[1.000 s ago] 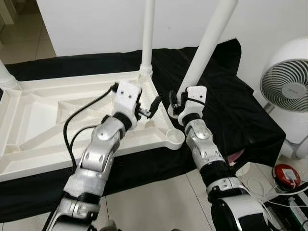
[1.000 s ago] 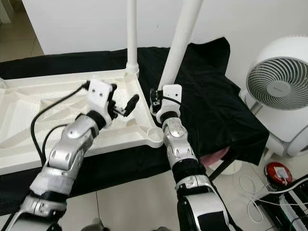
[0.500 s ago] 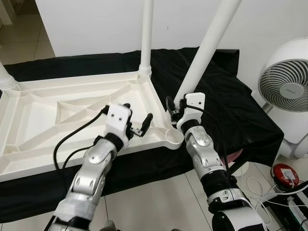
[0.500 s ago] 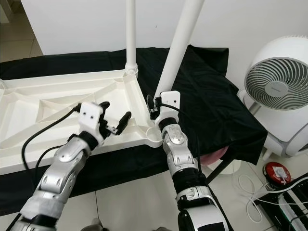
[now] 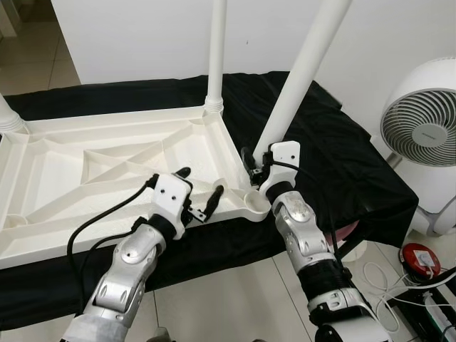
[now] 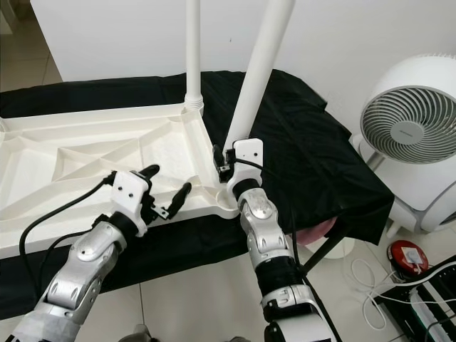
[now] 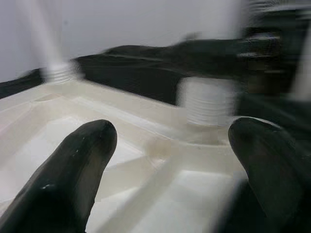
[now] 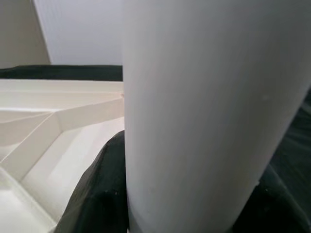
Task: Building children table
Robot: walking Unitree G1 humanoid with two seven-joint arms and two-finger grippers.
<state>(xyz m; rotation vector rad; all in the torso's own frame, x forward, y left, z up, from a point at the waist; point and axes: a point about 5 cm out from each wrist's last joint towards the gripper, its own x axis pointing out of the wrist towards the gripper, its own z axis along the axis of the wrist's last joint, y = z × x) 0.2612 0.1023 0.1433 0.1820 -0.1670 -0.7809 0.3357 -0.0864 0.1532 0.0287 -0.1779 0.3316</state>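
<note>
The white plastic tabletop lies upside down on a black cloth. One white leg stands screwed into its far right corner. Another leg's base shows at the far left corner. My right gripper is shut on a third white leg, which tilts up to the right. That leg's lower end hangs just above the near right corner socket. In the right wrist view, black fingers flank the leg. My left gripper is open over the tabletop's near edge, left of the socket.
A white fan stands to the right of the clothed surface. On the tile floor at the lower right lie a red object and white cables. A white wall rises behind the black cloth.
My left gripper has drawn back from over the tabletop's right part to the tabletop's near edge. The right gripper has brought the held leg slightly lower and closer to the corner socket.
</note>
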